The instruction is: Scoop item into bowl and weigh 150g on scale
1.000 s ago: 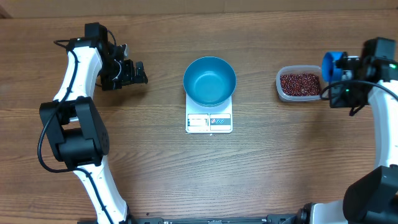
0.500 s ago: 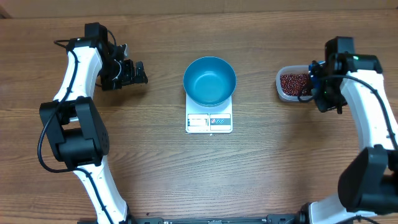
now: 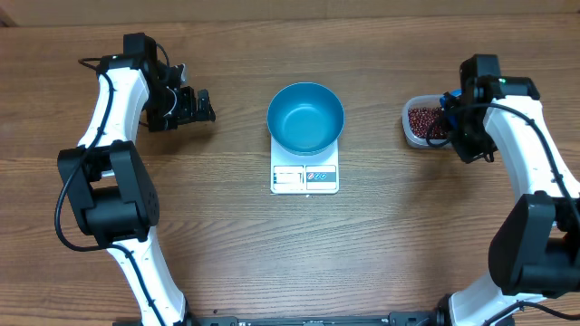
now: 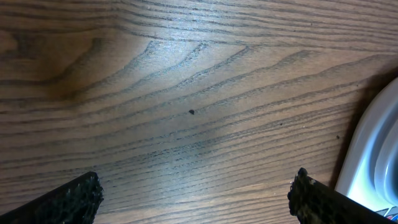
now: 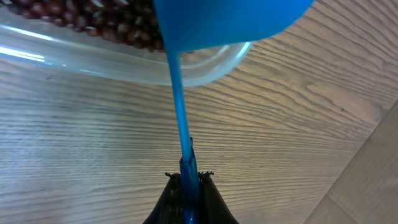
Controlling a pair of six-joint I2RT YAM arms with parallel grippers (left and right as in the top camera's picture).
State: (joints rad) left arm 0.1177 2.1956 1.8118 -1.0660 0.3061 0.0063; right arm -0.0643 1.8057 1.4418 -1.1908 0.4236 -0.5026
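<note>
The blue bowl [image 3: 305,118] stands on the white scale [image 3: 304,177] in the middle of the overhead view, a little above the center. It covers the back part of the scale, and the display and buttons show free at the lower edge. The glossy inside of the bowl shows plain blue. The beans [image 3: 426,120] lie as a dark red-brown heap in a clear tub [image 3: 410,136] at the right of the frame, well apart from the bowl, on the wooden table [image 3: 408,235]. The right gripper [image 3: 450,116] is over the right part of this tub. In the right wrist view its fingers are pressed together on the thin handle [image 5: 179,112] of a blue scoop [image 5: 224,18], pinching it at the bottom of the frame. The cup of the scoop fills the top of that frame, above the near rim of the tub, with beans visible to its left. I cannot tell if the cup touches the beans. The left gripper [image 3: 201,106] is at the upper left of the overhead view, over bare wood and well apart from the bowl. Its two fingers are spread wide and hold nothing. In the left wrist view they appear only in the lower corners. A pale curved edge [image 4: 373,155] shows at the right border there, and it is not clear what it belongs to.
</note>
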